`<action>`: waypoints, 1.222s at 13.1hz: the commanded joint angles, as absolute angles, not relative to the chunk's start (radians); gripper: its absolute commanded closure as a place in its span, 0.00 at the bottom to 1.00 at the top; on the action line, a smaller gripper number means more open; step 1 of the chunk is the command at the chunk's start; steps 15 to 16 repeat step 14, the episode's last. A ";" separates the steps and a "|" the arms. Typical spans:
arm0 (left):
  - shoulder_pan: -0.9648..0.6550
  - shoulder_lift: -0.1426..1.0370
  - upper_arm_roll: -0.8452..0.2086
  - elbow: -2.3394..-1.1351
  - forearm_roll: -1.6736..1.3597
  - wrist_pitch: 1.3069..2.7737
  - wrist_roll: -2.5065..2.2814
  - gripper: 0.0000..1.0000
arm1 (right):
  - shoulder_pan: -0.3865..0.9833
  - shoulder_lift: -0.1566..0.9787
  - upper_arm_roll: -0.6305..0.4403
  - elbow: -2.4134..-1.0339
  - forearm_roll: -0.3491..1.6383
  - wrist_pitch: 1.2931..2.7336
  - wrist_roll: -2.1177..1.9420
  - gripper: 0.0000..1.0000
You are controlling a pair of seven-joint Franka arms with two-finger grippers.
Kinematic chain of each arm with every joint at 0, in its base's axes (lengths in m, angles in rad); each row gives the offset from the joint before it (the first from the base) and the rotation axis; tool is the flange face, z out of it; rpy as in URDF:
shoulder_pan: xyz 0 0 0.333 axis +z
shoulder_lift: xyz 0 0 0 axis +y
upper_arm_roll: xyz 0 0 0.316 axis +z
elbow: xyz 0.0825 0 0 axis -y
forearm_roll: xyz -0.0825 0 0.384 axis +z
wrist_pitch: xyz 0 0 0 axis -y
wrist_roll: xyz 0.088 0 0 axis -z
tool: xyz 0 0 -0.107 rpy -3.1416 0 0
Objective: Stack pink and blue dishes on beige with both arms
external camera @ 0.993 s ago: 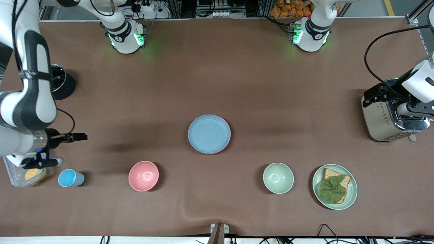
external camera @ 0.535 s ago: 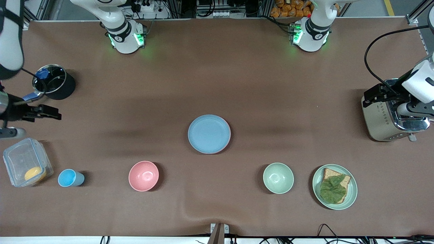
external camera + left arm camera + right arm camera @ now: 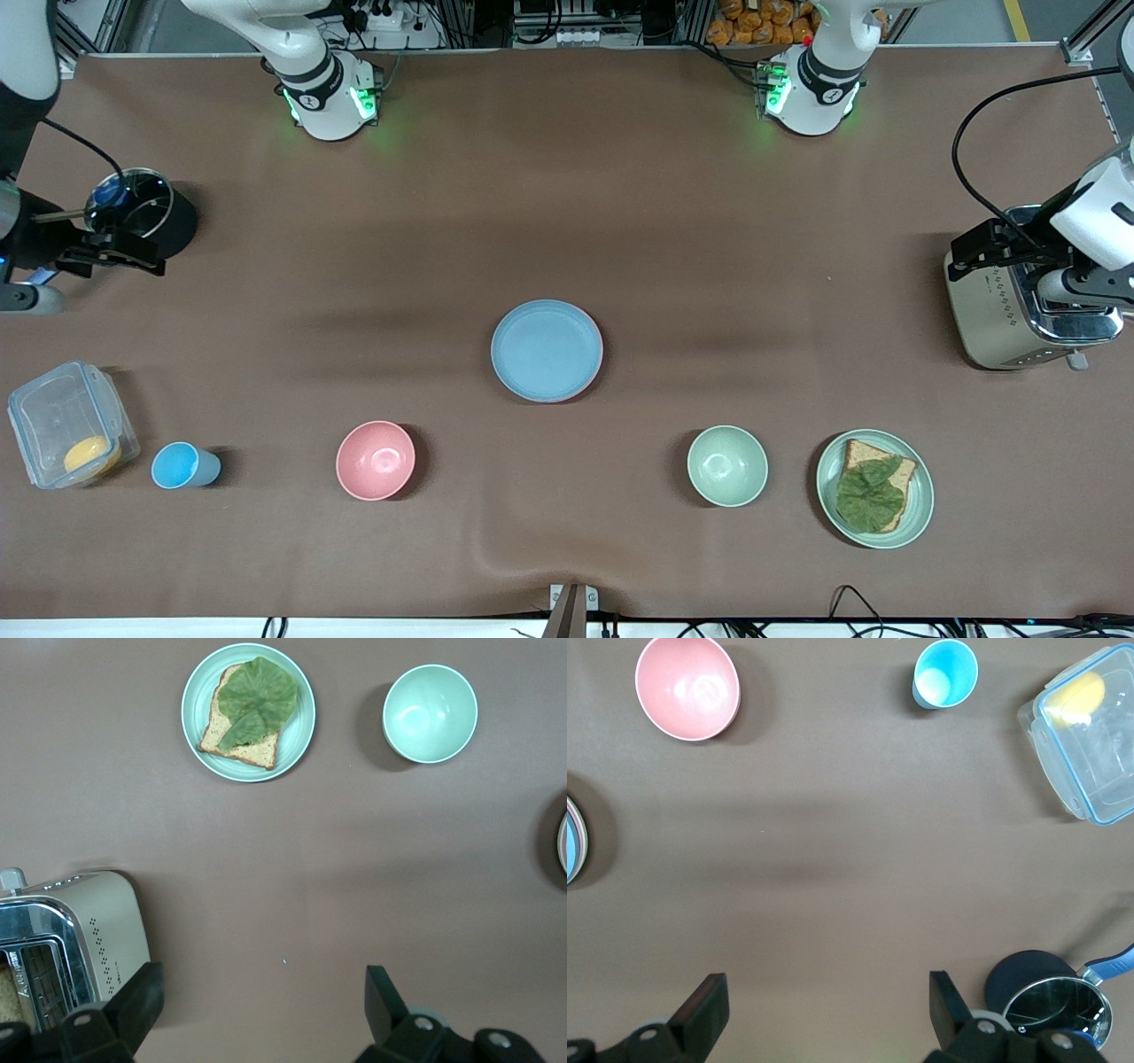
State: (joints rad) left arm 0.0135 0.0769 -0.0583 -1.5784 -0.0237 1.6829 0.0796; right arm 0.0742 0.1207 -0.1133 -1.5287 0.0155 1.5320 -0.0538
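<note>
while both arms hang high at the table's ends, some dishes sit stacked mid-table.
blue plate (image 3: 547,350): top of the stack at table centre; a pink rim shows under its edge at 4 o'clock.
right gripper (image 3: 113,251): over the table beside the black pot (image 3: 146,213), at the stack's 10 o'clock; fingers spread wide, holding nothing.
left gripper (image 3: 261,1001): up beside the toaster (image 3: 1019,310), at the stack's 3 o'clock; fingers wide apart, empty.
pink bowl (image 3: 376,460): at the stack's 8 o'clock.
green bowl (image 3: 727,465): at the stack's 4 o'clock, beside the green plate (image 3: 921,505) with toast.
blue cup (image 3: 182,466): between pink bowl and clear box (image 3: 66,425).
</note>
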 commanded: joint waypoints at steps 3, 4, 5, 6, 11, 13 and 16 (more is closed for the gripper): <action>0.020 0.078 -0.061 -1.563 -0.026 1.649 0.071 0.00 | 0.075 0.078 -0.117 -1.554 -0.009 1.534 -0.032 0.00; 0.020 0.078 -0.061 -1.563 -0.025 1.646 0.071 0.00 | 0.071 0.080 -0.115 -1.552 -0.008 1.535 -0.032 0.00; 0.018 0.078 -0.061 -1.562 -0.023 1.644 0.069 0.00 | 0.068 0.080 -0.114 -1.552 -0.008 1.536 -0.032 0.00; 0.018 0.078 -0.061 -1.562 -0.025 1.644 0.069 0.00 | 0.067 0.078 -0.114 -1.552 -0.008 1.536 -0.032 0.00; 0.020 0.078 -0.063 -1.560 -0.025 1.646 0.071 0.00 | 0.055 0.077 -0.106 -1.552 -0.006 1.534 -0.032 0.00; 0.020 0.080 -0.061 -1.548 -0.025 1.646 0.069 0.00 | 0.054 0.075 -0.100 -1.554 -0.006 1.534 -0.032 0.00; 0.018 0.078 -0.061 -1.548 -0.023 1.646 0.069 0.00 | 0.054 0.075 -0.098 -1.554 -0.006 1.534 -0.032 0.00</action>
